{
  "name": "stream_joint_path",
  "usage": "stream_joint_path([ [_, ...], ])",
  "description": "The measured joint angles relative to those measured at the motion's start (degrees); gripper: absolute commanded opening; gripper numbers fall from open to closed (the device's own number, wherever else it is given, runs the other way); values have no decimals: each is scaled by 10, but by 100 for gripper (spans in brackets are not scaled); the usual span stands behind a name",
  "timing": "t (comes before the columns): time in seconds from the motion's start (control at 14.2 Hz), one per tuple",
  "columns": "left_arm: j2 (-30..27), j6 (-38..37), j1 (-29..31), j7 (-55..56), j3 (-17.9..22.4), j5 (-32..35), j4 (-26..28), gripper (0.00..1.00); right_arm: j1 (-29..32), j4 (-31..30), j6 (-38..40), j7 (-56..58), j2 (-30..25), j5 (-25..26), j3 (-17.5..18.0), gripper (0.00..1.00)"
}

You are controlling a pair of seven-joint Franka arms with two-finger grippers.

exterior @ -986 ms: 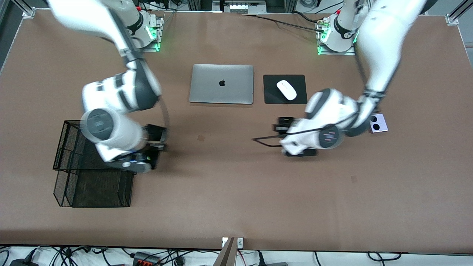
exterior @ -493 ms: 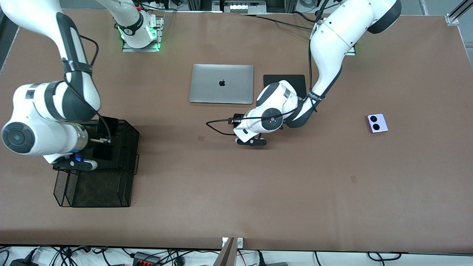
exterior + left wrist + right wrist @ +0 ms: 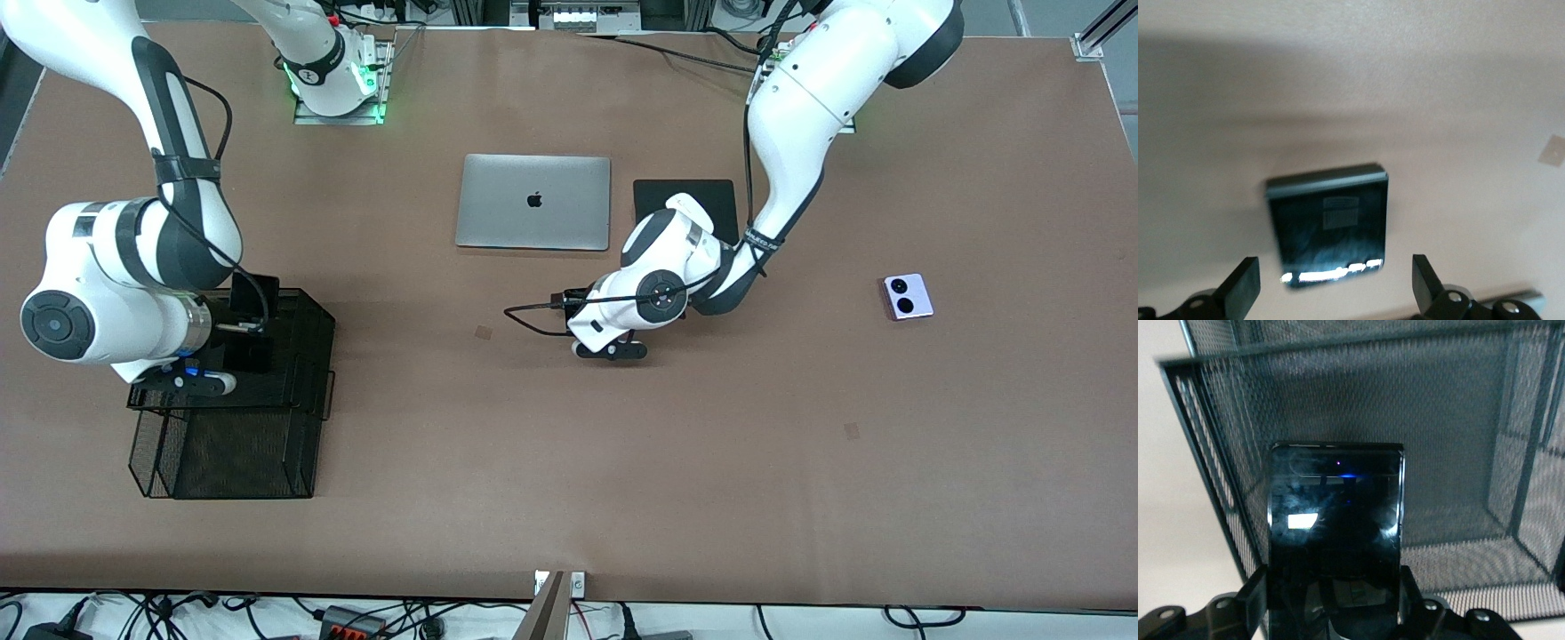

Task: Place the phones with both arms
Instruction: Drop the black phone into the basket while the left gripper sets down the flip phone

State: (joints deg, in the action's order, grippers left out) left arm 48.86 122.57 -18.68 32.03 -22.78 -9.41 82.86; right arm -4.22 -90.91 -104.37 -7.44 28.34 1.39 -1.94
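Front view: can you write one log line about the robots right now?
right gripper: holds long black phone over mesh rack | left gripper: open over small black phone

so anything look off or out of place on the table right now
Nothing stands out. The right gripper holds the long black phone over the mesh basket; the open left gripper is over the small black phone, lying flat.

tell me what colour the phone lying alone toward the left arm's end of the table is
Lilac-white phone with two round black lenses; the front view shows it best.
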Motion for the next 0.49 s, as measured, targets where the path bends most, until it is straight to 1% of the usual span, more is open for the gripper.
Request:
stream_joint_path([
  [0.07,-18,-37,6,0,8,4,-5,100,0,0,-15,3,3,1,0,45],
  [0.14,-39,-79,13,-1,18,22,-7,100,0,-1,-25,6,7,1,0,84],
  [0.21,-61,-122,23,-1,25,56,-9,100,0,-2,-34,7,12,1,0,100],
  [0.35,-100,-196,52,-1,31,131,-10,100,2,-2,-51,7,23,1,0,100],
  [0.49,-121,-255,90,-4,35,186,-9,100,5,5,-59,10,25,1,0,100],
])
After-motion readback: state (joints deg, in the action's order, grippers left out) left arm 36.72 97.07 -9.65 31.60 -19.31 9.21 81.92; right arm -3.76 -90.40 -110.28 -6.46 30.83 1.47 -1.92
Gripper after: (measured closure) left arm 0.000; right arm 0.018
